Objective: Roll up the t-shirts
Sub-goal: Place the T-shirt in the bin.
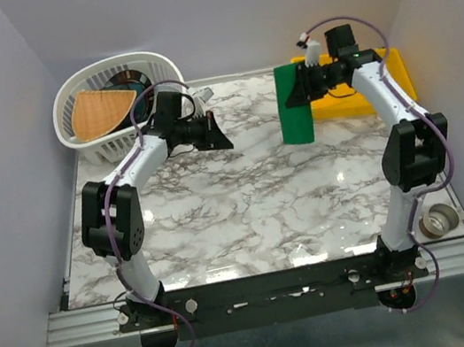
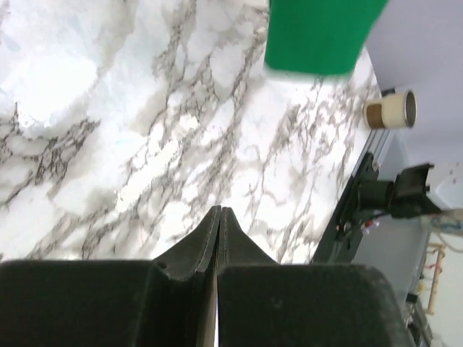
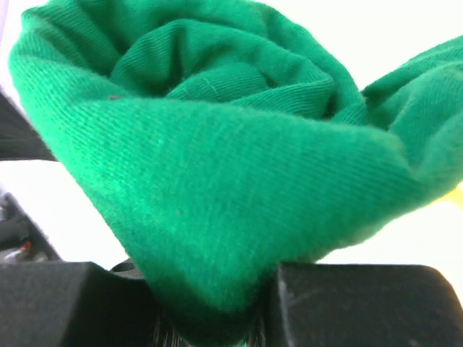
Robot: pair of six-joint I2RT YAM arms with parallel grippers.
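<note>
The emerald-green t-shirt [image 1: 296,115] is a rolled bundle hanging over the back right of the marble table [image 1: 248,215]. My right gripper [image 1: 298,86] is shut on its upper part. In the right wrist view the roll's spiral end [image 3: 217,87] fills the picture, and the fabric is pinched between the black jaws at the bottom. My left gripper [image 1: 216,133] hovers to the left of the t-shirt, apart from it. Its fingertips [image 2: 219,213] are pressed together with nothing between them. The left wrist view shows the t-shirt [image 2: 318,36] at the top, above the marble.
A white laundry basket [image 1: 79,97] holding an orange cloth [image 1: 97,112] stands at the back left. A yellow bin [image 1: 398,77] lies behind the right arm. A metal cup sits at the table's near right corner, and shows again in the left wrist view.
</note>
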